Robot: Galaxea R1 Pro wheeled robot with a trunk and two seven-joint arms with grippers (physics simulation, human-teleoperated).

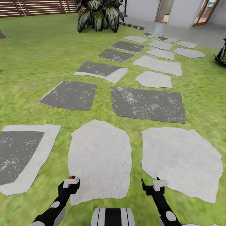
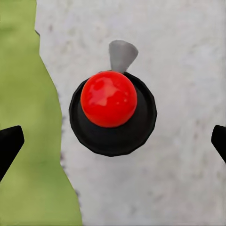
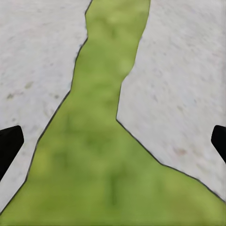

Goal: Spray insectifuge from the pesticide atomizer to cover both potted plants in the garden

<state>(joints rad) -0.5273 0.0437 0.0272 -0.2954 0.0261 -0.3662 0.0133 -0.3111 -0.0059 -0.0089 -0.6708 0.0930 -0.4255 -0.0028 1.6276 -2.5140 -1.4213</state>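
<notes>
Bright, even daylight across my head view, lawn (image 1: 28, 62) and stepping stones (image 1: 99, 163) evenly lit with no hard cast shadows. The far fence (image 1: 34, 7) and doorway (image 1: 166, 11) are soft and smeared. On my left wrist view, glossy white highlights sit on the red ball (image 2: 108, 99). Right wrist view: grass strip (image 3: 101, 155) blurry, stone texture mushy, edges of slabs still crisp.

We count about fifteen stepping stones (image 1: 99, 163), one large dark bush (image 1: 99, 14), one slatted fence (image 1: 37, 7), two grippers (image 1: 71, 182) (image 1: 153, 185).
</notes>
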